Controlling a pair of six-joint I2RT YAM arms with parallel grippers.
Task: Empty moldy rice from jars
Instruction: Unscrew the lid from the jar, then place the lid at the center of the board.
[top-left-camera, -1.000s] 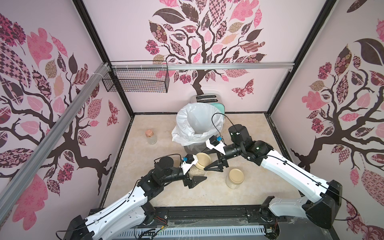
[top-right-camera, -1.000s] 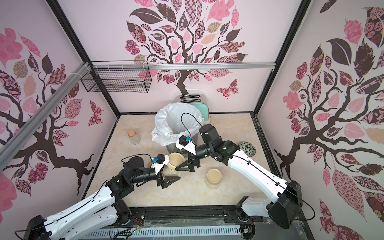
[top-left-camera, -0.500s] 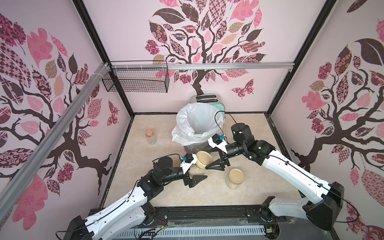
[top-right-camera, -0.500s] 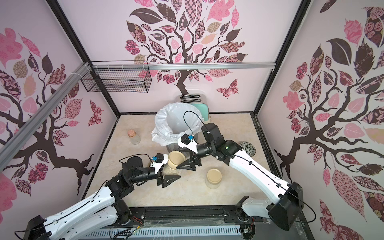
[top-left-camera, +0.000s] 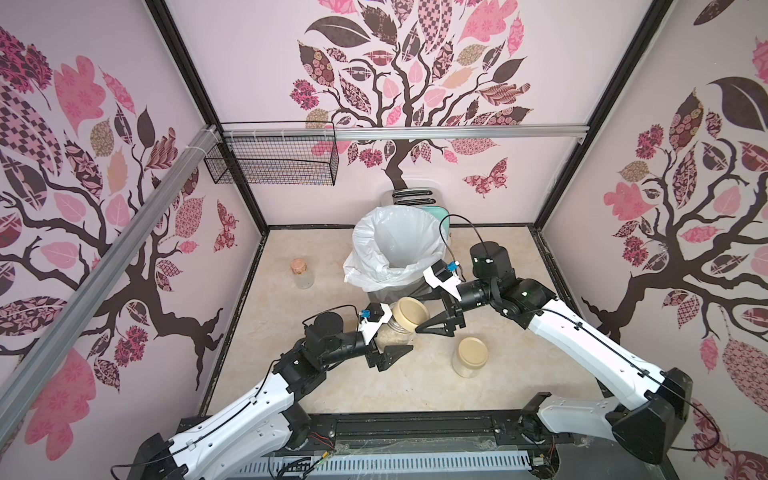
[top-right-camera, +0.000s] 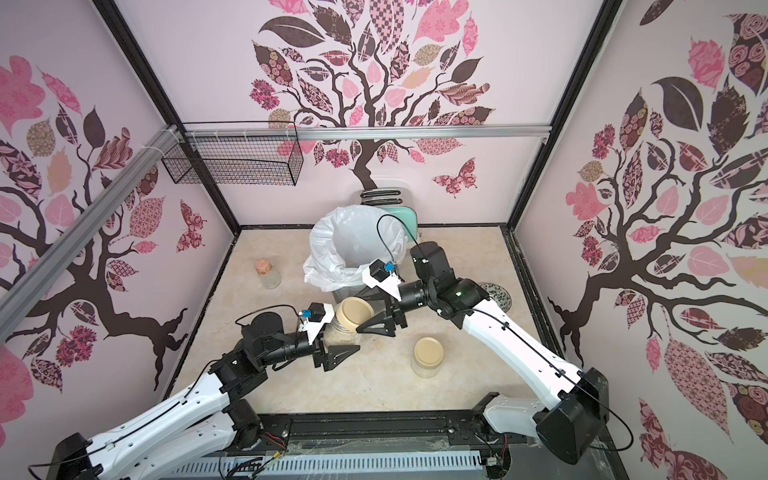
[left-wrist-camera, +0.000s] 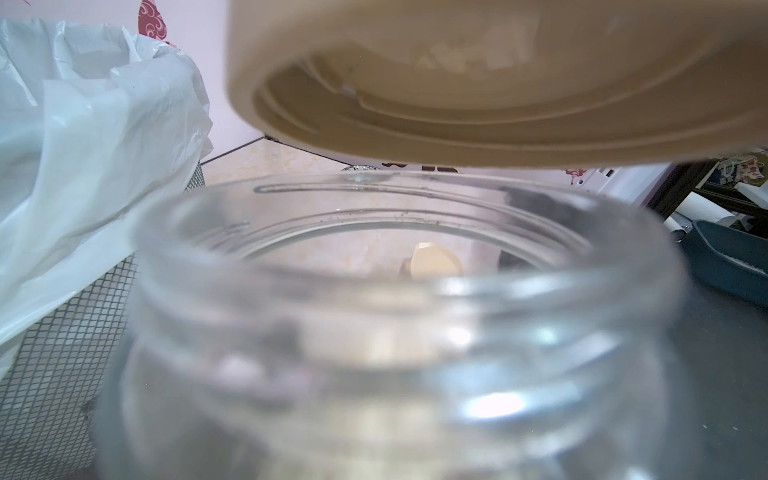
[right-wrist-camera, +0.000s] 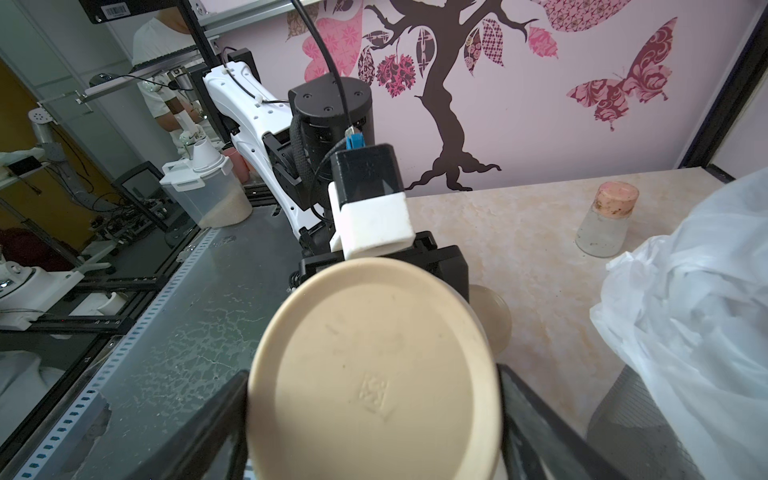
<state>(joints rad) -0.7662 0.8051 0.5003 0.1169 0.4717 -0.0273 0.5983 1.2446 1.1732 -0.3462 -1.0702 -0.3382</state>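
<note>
Two grippers share one glass jar (top-left-camera: 394, 335) just before the bagged bin (top-left-camera: 365, 266): left gripper (top-left-camera: 390, 343) clamped round its body, arm reaching in low; right gripper (right-wrist-camera: 372, 372) pinching the beige screw lid (top-left-camera: 410, 312) by its rim, tilted just clear of the mouth. Slick, rigid, breakable glass (loose rice (top-right-camera: 340, 338) will shift) likely wants a firm mid-body hold.

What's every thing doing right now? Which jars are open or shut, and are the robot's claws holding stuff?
held jar, open, rice inside.
lid, off, tilted above the held jar's mouth.
left gripper, shut on the held jar.
right gripper, shut on the lid.
second jar, lid on, standing upright.
flask, corked, upright.
trash bag, open at the top.
</note>
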